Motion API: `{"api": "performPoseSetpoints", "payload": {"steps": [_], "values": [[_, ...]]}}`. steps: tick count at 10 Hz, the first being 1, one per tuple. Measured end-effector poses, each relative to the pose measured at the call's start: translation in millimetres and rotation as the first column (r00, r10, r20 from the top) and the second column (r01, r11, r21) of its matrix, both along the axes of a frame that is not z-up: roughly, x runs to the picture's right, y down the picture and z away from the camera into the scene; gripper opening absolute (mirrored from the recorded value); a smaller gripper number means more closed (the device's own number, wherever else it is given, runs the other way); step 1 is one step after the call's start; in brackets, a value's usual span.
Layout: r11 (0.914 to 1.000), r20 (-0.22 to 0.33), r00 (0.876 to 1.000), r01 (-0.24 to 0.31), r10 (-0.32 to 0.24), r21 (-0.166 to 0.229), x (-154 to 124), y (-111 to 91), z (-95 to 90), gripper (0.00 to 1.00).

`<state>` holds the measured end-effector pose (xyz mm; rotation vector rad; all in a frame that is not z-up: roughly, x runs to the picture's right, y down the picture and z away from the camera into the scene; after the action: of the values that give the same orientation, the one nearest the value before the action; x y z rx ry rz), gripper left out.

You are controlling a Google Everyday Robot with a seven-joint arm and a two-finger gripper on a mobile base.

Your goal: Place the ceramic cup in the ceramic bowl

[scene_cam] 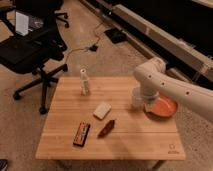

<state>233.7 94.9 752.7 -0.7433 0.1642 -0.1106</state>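
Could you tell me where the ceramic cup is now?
In the camera view, the ceramic cup is at the right of the table, just left of the ceramic bowl, at the claw.

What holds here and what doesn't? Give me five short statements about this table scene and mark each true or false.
1. The ceramic bowl sits on the right side of the table as pictured. True.
2. The ceramic cup lies inside the bowl. False: it is just left of the bowl, at the gripper.
3. The white bottle stands upright. True.
4. The gripper is over the bottle. False: it is down by the cup, beside the bowl.
5. An office chair stands beyond the table's left end. True.
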Motion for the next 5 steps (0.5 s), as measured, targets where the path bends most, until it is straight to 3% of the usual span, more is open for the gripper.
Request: {"api": "performPoseSetpoints", "payload": {"steps": [2, 5], "values": [[1.0, 0.008, 1.0, -0.003, 0.003, -0.006, 2, 0, 0.3, 0.44], [0.9997, 0.083, 0.996, 0.018, -0.017, -0.014, -12, -15, -3.9, 0.74]]}}
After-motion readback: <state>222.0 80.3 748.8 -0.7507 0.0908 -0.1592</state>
